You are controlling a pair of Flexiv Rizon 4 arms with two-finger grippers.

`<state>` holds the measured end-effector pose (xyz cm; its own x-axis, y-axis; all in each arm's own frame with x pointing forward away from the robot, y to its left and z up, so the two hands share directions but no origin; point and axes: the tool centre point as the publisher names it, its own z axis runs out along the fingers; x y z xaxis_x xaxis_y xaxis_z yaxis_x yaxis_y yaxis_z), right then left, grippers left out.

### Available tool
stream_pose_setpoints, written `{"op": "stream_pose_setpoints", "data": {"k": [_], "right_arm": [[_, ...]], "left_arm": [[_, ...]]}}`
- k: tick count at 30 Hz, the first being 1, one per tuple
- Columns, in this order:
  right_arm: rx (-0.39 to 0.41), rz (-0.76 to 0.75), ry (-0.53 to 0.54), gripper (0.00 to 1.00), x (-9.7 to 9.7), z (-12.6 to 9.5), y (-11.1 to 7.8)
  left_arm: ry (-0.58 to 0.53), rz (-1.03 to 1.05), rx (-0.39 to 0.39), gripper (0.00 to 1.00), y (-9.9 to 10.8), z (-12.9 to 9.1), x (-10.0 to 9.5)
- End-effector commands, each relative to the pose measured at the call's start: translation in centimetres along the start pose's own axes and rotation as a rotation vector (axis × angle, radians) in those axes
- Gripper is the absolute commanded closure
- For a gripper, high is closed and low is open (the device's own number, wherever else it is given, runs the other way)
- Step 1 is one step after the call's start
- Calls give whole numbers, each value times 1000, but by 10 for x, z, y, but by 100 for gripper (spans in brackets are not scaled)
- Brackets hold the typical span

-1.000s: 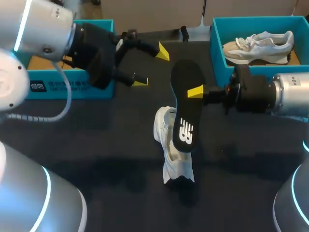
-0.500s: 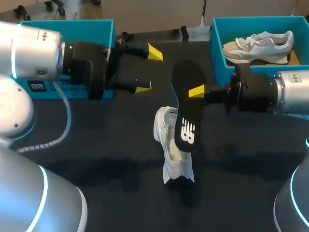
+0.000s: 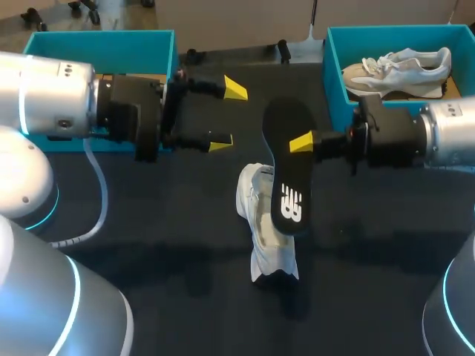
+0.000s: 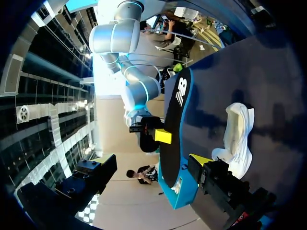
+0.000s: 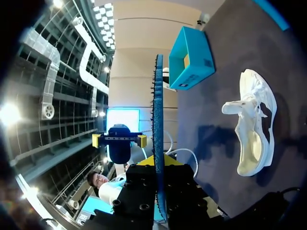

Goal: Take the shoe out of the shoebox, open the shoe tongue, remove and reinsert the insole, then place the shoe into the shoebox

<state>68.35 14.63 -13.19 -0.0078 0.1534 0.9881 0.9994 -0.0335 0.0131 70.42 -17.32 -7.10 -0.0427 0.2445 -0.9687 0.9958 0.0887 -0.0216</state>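
The right gripper (image 3: 300,142) is clamping the black insole (image 3: 288,178) above the white shoe (image 3: 261,222), while the left gripper (image 3: 228,115) is hovering nearby with fingers spread apart.

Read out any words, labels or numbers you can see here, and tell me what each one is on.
Black insole: only a white logo mark, no plain word or number to quote.
Teal shoebox on my left: a small dark side label, too small to read.
No other readable text.
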Motion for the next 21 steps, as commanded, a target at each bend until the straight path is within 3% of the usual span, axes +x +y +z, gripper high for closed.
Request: {"op": "stream_pose_setpoints", "data": {"k": [1,2,6,10,21], "right_arm": [[-6,-3,1,100,-2,3,1],[-6,-3,1,100,-2,3,1],[-9,-8,3,100,-1,4,0],[-11,-11,5,100,-1,5,-1],[-44,-20,11,100,2,10,-4]], "left_arm": [[-26,-24,42,0,4,2,10],[-26,-24,42,0,4,2,10],[-16,-65,37,0,15,4,41],[-26,-57,26,0,19,7,55],[-120,9,-70,0,29,23,76]]}}
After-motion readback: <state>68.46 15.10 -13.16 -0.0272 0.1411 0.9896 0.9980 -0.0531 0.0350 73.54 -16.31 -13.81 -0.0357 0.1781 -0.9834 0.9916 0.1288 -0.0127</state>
